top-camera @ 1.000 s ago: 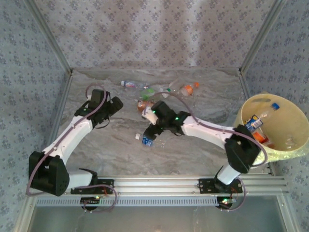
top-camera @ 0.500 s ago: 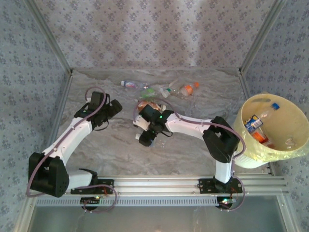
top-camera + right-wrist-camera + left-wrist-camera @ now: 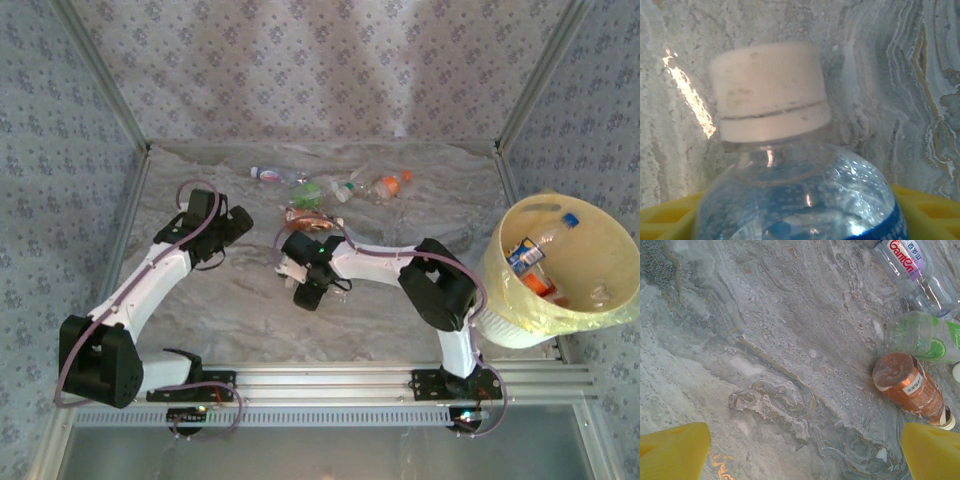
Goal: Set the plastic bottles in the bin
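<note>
Change from earlier: right arm has folded in more, its elbow swung left, away from the bin [image 3: 598, 238]. Right gripper [image 3: 308, 288] has slid toward the near-left and now sits over the blue-label bottle [image 3: 795, 200]. That bottle lay in plain sight beside the gripper a second ago and is mostly covered in the top view now. It has hardly moved: mid-table [image 3: 230, 300], well apart from the bin. Left arm and left gripper [image 3: 240, 222] are unchanged, as are the far bottles [image 3: 330, 188] and what lies in the bin.

Right wrist view: the bottle is very close, with its white cap [image 3: 769, 90] pointing away from the camera. Yellow fingers [image 3: 930, 210] show at both lower corners, one on each side of the bottle. Can't tell if they press it or just flank it. The blue label edge has white print, cut off and unreadable.

Left wrist view: yellow fingers [image 3: 672, 450] are spread wide over bare table, holding nothing. Three bottles lie at the right:
- red-label bottle [image 3: 905, 260]: white lettering reads roughly "GanTen", with small Chinese characters beside it
- green-label bottle [image 3: 925, 337]: clear, round logo, text not legible
- amber bottle [image 3: 910, 385]: just below the green-label one, white tag with print too small to read

In the bin is another bottle [image 3: 527, 252] with a blue label, plus something orange beside it. No writing can be made out there.
</note>
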